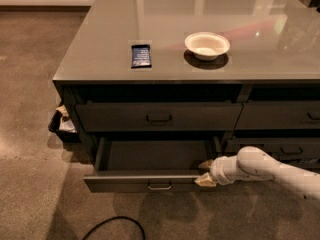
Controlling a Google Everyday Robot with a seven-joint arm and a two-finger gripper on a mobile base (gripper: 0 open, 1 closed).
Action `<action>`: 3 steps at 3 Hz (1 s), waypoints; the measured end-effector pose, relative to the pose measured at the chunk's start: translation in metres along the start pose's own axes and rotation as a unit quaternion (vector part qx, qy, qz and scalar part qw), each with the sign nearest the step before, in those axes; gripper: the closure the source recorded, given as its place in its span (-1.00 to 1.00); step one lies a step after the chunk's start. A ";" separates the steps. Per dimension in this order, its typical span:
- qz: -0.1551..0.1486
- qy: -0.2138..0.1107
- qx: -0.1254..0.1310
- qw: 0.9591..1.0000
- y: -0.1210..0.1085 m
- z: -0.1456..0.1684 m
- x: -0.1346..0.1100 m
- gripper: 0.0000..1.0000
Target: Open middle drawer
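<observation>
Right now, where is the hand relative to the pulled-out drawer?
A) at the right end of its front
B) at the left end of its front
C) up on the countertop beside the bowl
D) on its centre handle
A: the hand is at the right end of the front of the drawer, well to the right of the handle.

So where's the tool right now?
Lower right of the camera view: the tool is at the right front corner of the open drawer, below the bowl.
</observation>
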State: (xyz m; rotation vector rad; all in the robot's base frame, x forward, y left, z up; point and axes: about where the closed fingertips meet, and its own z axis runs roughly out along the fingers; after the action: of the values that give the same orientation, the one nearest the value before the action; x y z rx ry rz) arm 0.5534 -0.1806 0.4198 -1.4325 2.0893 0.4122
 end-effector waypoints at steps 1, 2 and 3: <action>-0.005 0.003 -0.005 1.000 0.010 -0.005 0.001 0.14; -0.020 0.001 -0.015 1.000 0.020 -0.013 -0.005 -0.26; -0.020 0.001 -0.015 1.000 0.020 -0.013 -0.005 -0.72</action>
State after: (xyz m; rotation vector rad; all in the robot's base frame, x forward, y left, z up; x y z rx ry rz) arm 0.5320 -0.1767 0.4318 -1.4898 2.0598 0.4287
